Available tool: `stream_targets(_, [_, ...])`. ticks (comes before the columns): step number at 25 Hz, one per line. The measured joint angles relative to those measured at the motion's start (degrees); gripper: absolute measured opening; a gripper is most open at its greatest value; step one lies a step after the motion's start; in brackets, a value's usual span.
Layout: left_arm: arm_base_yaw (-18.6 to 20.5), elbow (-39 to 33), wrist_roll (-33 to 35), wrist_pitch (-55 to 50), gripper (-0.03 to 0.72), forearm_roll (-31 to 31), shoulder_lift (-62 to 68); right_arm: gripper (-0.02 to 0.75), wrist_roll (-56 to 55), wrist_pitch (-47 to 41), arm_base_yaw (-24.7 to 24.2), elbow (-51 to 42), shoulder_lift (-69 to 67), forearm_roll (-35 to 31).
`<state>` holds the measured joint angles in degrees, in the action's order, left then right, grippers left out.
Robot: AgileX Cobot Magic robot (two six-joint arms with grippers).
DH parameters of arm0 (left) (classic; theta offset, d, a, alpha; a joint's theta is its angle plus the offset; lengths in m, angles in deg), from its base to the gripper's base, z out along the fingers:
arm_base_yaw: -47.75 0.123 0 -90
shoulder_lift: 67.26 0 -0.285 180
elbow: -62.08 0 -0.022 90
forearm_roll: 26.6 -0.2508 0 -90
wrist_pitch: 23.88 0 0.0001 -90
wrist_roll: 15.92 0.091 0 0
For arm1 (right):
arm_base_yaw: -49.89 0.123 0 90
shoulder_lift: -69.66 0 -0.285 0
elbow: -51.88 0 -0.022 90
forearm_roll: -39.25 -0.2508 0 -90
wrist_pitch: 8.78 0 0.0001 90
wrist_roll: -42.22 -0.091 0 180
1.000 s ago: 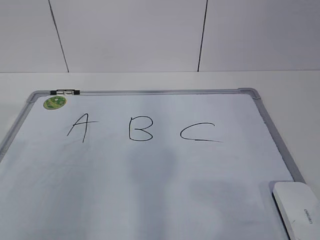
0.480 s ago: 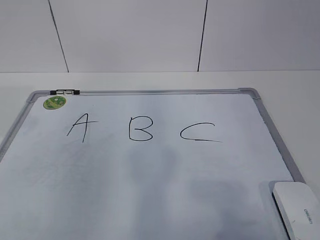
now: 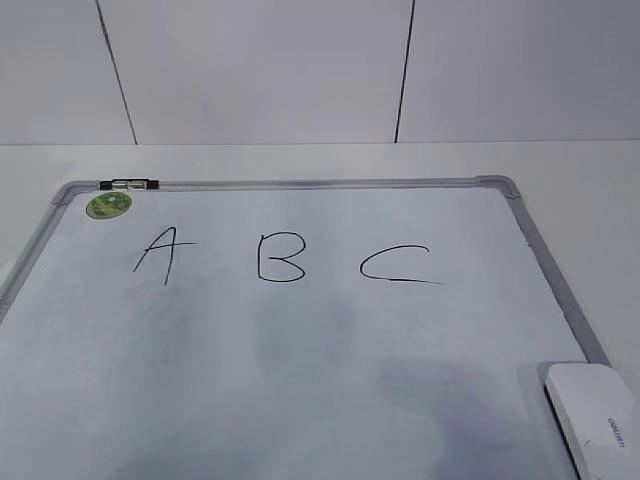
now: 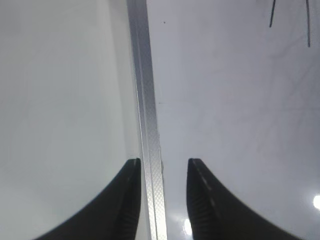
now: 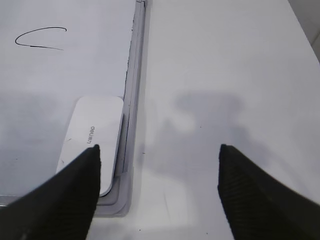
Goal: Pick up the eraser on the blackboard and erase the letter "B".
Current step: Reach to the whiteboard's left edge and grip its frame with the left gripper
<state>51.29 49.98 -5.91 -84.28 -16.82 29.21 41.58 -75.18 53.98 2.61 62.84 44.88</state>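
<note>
The blackboard [image 3: 300, 184] lies flat on the table, a white board in a grey frame. Three black letters are drawn on it, and the letter "B" [image 3: 281, 258] is the middle one. The white eraser [image 3: 595, 420] rests in the board's near right corner. In the right wrist view the eraser [image 5: 92, 142] lies just left of my right gripper [image 5: 159, 147], which hangs wide open over the bare table beside the board's corner. My left gripper [image 4: 164, 161] is open and empty, straddling the board's left frame strip [image 4: 145, 100] from above. Neither gripper shows in the exterior view.
A round green sticker [image 3: 109, 205] and a small black-and-silver clip [image 3: 130, 184] sit at the board's far left corner. The letters "A" [image 3: 158, 254] and "C" [image 3: 398, 265] flank the "B". White table [image 5: 225, 75] extends right of the board; a panelled wall stands behind.
Only the faint shadows on the board's near part have shifted a little. The eraser, the letters and the board lie as before.
</note>
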Motion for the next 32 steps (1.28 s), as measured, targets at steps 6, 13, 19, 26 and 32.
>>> stream_targets(6, [0.24, 1.0, -0.04, 0.15, 0.239, -0.52, 8.11, 0.547, 0.0, 0.0, 0.0, 0.0, 0.0, 0.0])
stream_targets(13, [0.24, 5.08, -0.04, 1.26, 0.239, -1.93, 13.66, 0.547, 0.0, 0.0, 0.0, 0.0, 0.0, 0.0])
stream_targets(19, [0.24, 8.56, -0.04, 1.26, 0.239, -2.25, 17.39, 0.548, -0.07, 0.0, 0.0, 0.0, 0.0, 0.0])
stream_targets(26, [0.24, 8.64, -0.13, 1.26, 0.239, -2.3, 20.37, 0.547, -0.07, 0.0, 0.0, 0.0, 0.0, 0.0])
stream_targets(32, [0.24, 8.64, -0.13, 1.67, 0.239, -2.3, 20.37, 0.547, -0.07, 0.0, 0.0, 0.0, 0.0, 0.0])
